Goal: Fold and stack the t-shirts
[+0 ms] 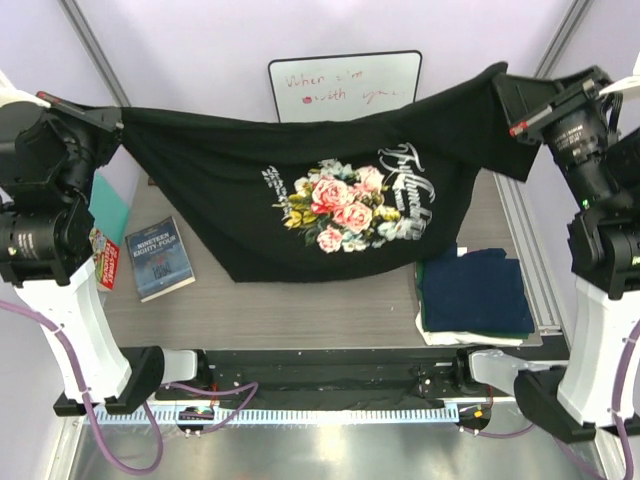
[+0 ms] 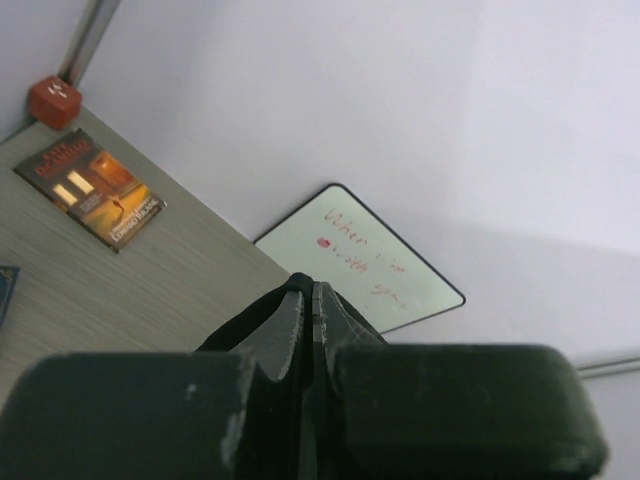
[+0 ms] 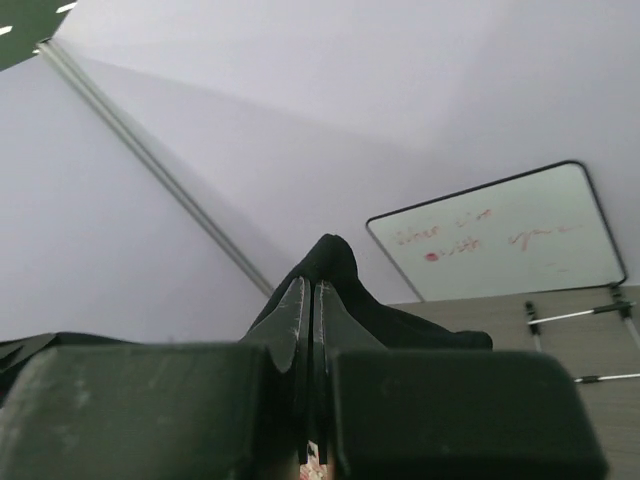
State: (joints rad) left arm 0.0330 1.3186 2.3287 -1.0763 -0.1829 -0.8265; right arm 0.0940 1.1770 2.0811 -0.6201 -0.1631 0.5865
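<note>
The black floral t-shirt (image 1: pixel 300 215) hangs stretched across the top view from 10 o'clock to 2 o'clock, its printed middle sagging low over the table (image 1: pixel 300 310). The left gripper (image 2: pixel 311 292) is pinched tight on one bunched corner and the right gripper (image 3: pixel 311 285) on the other. The folded t-shirts (image 1: pixel 478 292) lie stacked at 4 o'clock, navy on top, and a blue book (image 1: pixel 160 258) lies at 8 o'clock.
</note>
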